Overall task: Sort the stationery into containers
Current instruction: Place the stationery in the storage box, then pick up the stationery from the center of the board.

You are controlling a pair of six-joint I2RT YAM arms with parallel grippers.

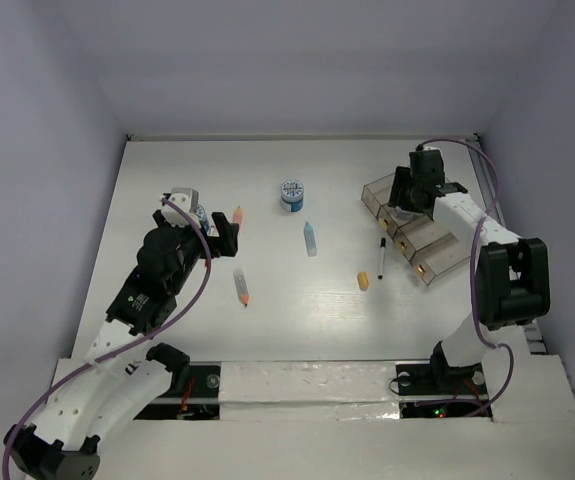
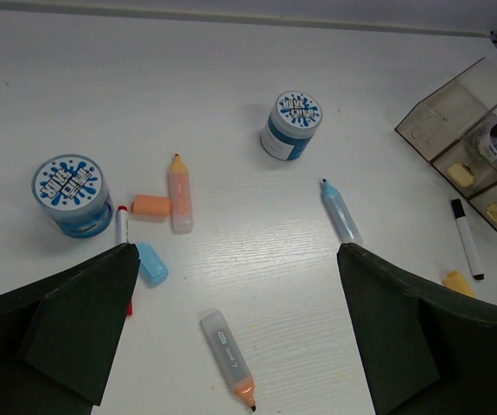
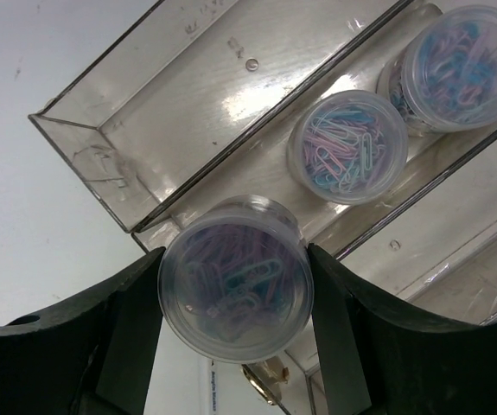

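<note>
**Top view.** The right gripper (image 1: 414, 195) hangs over the far part of the tray (image 1: 372, 190). Its jaws are set partly apart around something pale that cannot be made out from here. The left gripper (image 1: 212, 228) is well apart from it, on the other side of the table (image 1: 297, 330), just beside an orange marker (image 1: 237, 216). Lying loose between the arms are a blue-lidded jar (image 1: 291, 194), a light-blue marker (image 1: 310, 238), a black pen (image 1: 382, 258) and an orange stub (image 1: 363, 281).

**Left wrist view.** The left jaws are spread as wide as they go, with nothing between them. A second blue-lidded jar (image 2: 72, 194) and several markers lie below.

**Right wrist view.** The right jaws clamp a clear jar (image 3: 235, 277) of paper clips, one finger on each side.
- **Where it hangs:** The jar is over the near end wall of the middle lane, in line with two like jars (image 3: 347, 145) sitting in that lane.
- **Long axis:** The lane runs from the held jar up and to the right toward those two.
- **Next move:** The set-down likely needs a small shift along that axis to clear the end wall, then a lowering.
- **Height:** How far the jar is above the tray cannot be told.
</note>
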